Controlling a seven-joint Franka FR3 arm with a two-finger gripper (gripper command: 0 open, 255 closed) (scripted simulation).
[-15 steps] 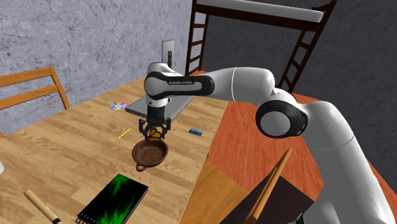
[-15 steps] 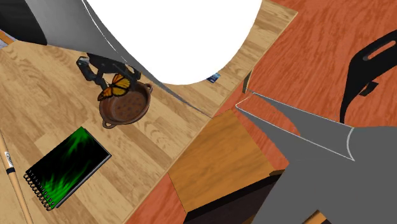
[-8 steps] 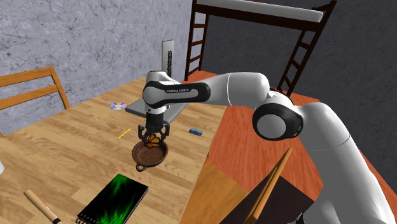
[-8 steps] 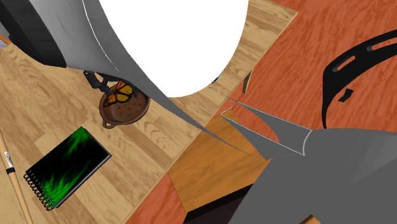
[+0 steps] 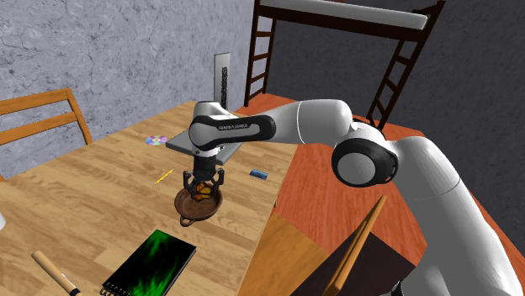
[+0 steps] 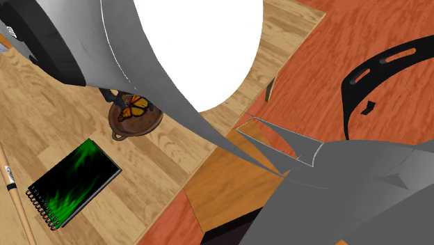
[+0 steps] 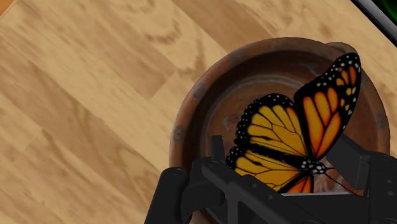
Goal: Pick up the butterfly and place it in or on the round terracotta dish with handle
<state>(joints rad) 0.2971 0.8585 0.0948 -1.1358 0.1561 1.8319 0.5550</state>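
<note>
butterfly: orange-and-black monarch (image 7: 299, 133), wings up, held low over the dish's bowl, on the side away from the handle. Cannot tell whether it touches the bowl's bottom.
gripper: all black (image 7: 283, 162), pointing straight down over the dish, clamped on the butterfly, with one of the fingers (image 7: 215, 156) at each side of the wings.
dish: round, brown, terracotta-coloured (image 5: 196, 204), standing on the wooden table (image 5: 92, 193). Its small loop handle (image 6: 122, 135) points toward the notebook.
wrist view: close-up of white dots along the wing edges, the black veins, and the dish's worn inside and rim.
shoulder view: the whole white arm (image 5: 294, 122) reaches across to the dish. Here the butterfly is an orange speck under the hand.
second exterior view: the arm's white and grey shell sits close to the camera and covers most of the hand. The butterfly and the dish's handle side show below it.
notebook: spiral-bound, black cover with green flames (image 5: 150, 262), near the dish on its handle side.
pencil: yellow (image 5: 163, 176), near the dish, toward the wooden chair (image 5: 42, 113).
blue item: small and flat (image 5: 258, 174), near the dish, toward the table's edge and the red-brown floor (image 5: 320, 193).
grey slab: flat (image 5: 206, 141), beyond the dish toward the wall, with a shiny disc (image 5: 155, 140) beside it.
</note>
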